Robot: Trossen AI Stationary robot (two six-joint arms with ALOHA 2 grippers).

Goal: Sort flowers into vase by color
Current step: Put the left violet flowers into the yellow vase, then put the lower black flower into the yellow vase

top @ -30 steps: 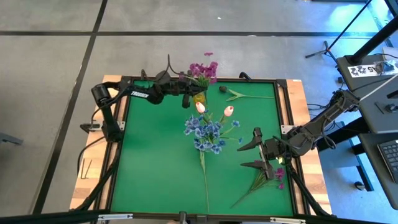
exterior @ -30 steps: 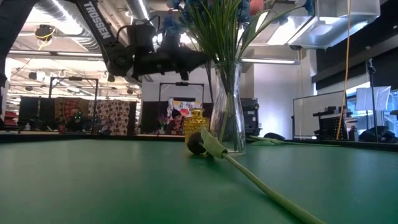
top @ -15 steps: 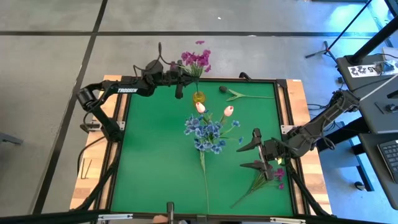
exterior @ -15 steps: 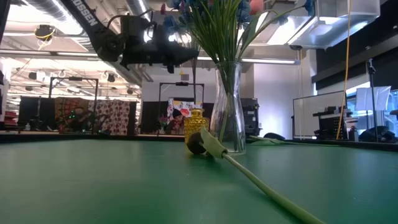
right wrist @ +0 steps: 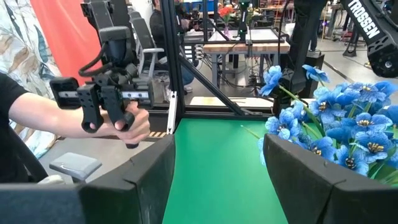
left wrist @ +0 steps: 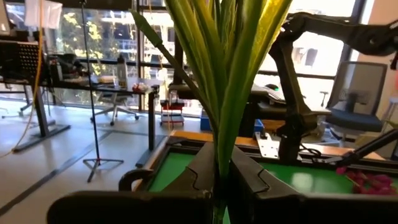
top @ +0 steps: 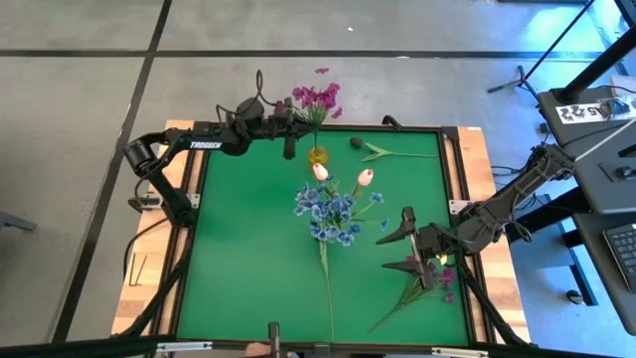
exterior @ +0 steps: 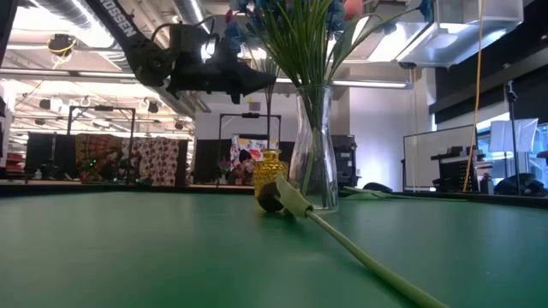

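Note:
My left gripper (top: 291, 127) is high over the table's far edge, shut on a magenta flower spray (top: 316, 97) whose green stems (left wrist: 227, 93) rise between its fingers. A small yellow vase (top: 317, 156) stands just nearer than it. The clear glass vase (exterior: 312, 158) at the table's middle holds blue flowers (top: 331, 214) and two white-pink tulip buds (top: 364, 177). A dark tulip bud (top: 357, 143) lies on the mat at the far edge, its stem pointing right. Another magenta spray (top: 429, 283) lies at the right. My right gripper (top: 404, 245) hangs open beside it. My left gripper pinches the magenta spray's bundle of green stems and leaves (left wrist: 219, 171) between its two fingers, below the blossoms. The fingers reach in level from the table's left and lie across the stems. The spray stands upright, blossoms on top, lifted clear of the table.
A raised dark frame (top: 452, 189) rims the green mat. A person's hand with a hand-held grip (right wrist: 109, 102) shows beyond the table in the right wrist view. Open mat lies at the near left (top: 248, 278).
My left gripper has risen and drawn toward the table's far edge, away from the yellow vase, carrying the magenta spray upright with it. Most of that happened early in the second.

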